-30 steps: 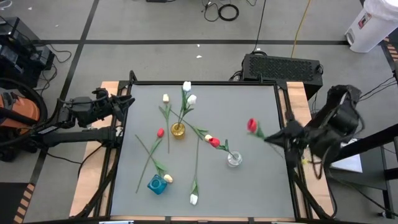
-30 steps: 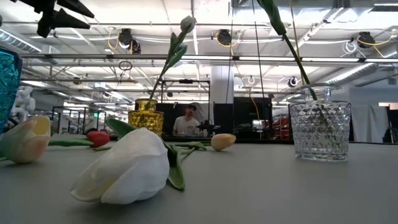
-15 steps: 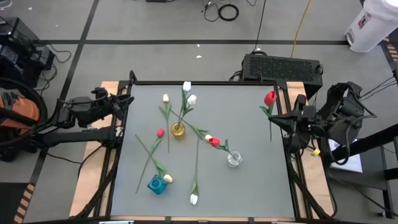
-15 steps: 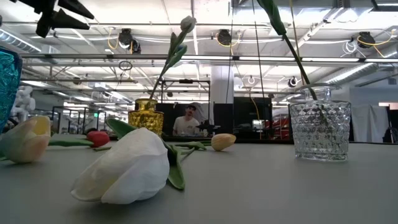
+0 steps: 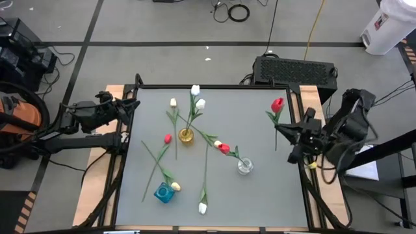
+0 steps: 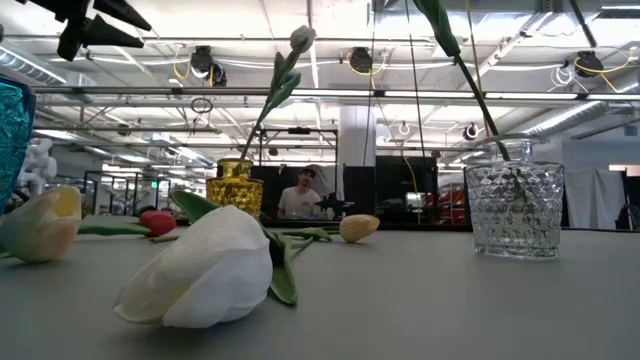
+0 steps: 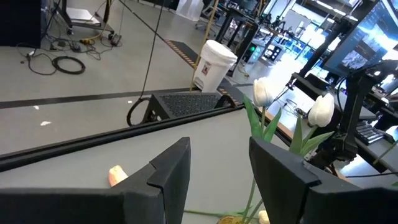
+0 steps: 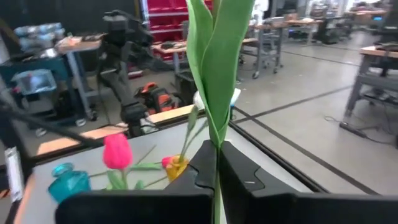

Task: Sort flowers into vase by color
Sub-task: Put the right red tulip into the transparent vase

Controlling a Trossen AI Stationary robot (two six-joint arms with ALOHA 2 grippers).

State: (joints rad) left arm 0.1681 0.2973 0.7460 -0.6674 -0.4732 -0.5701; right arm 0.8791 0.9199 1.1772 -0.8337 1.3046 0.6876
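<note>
Swung back nearer: right gripper (image 5: pixel 281 129) clenched on red tulip (image 5: pixel 278 104). Left gripper (image 5: pixel 135 108) released, waiting. Risk: thin stem slipping, missing clear vase (image 5: pixel 244 166).

Overhead cam looks straight down at the counter (image 5: pixel 214 188); low cam sits at counter height; both catch the gold vase (image 5: pixel 186 136).

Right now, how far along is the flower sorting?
Done: two white tulips stand in the gold vase, one red tulip in the clear vase. In hand: the right gripper is shut on another red tulip. Left: several stems lie loose on the table; the left gripper waits at the table's edge.
</note>
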